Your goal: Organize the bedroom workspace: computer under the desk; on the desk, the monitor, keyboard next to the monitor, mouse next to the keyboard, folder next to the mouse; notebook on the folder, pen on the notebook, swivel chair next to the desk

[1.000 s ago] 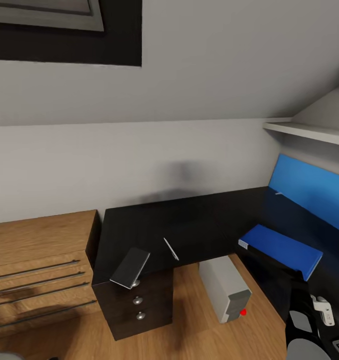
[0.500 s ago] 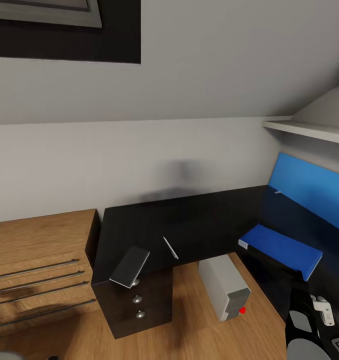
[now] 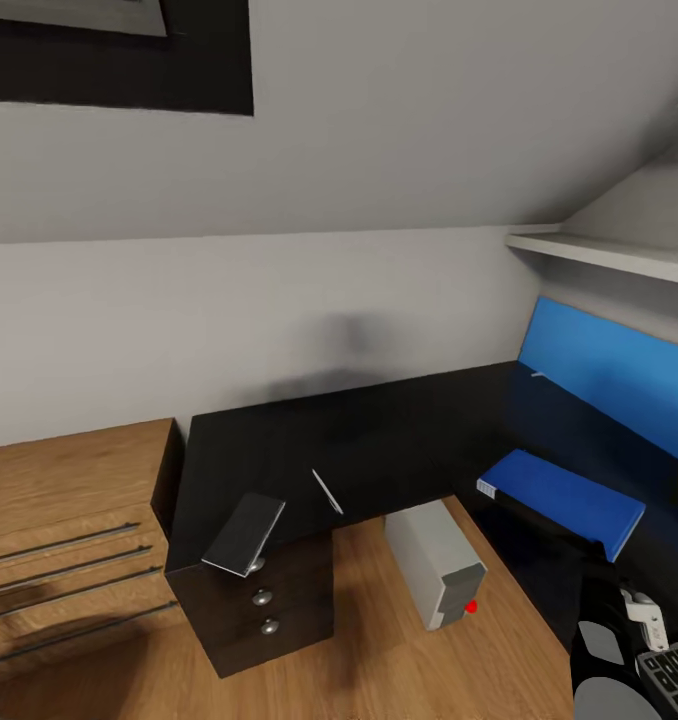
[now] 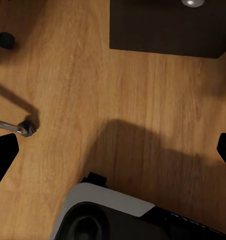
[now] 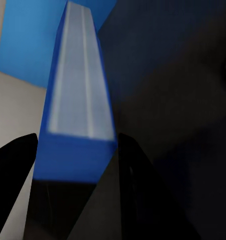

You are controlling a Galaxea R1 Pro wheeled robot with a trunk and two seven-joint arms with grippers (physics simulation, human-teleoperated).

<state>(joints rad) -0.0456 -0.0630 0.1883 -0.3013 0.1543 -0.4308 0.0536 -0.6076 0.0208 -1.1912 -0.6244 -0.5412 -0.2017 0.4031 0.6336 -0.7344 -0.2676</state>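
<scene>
From the head view, the folder [image 3: 559,500] is in the air over the desk [image 3: 399,440], pinched at its near edge by the right gripper [image 3: 619,585]; the computer [image 3: 434,575] stands under the desk, and a corner of the keyboard [image 3: 674,675] shows nearby.

In the left wrist view, the left gripper [image 4: 113,150] hangs spread over bare floor.

In the right wrist view, the fingers [image 5: 135,160] clamp the folder's edge. Letting go while the folder overhangs the desk edge could tip it to the floor.
</scene>
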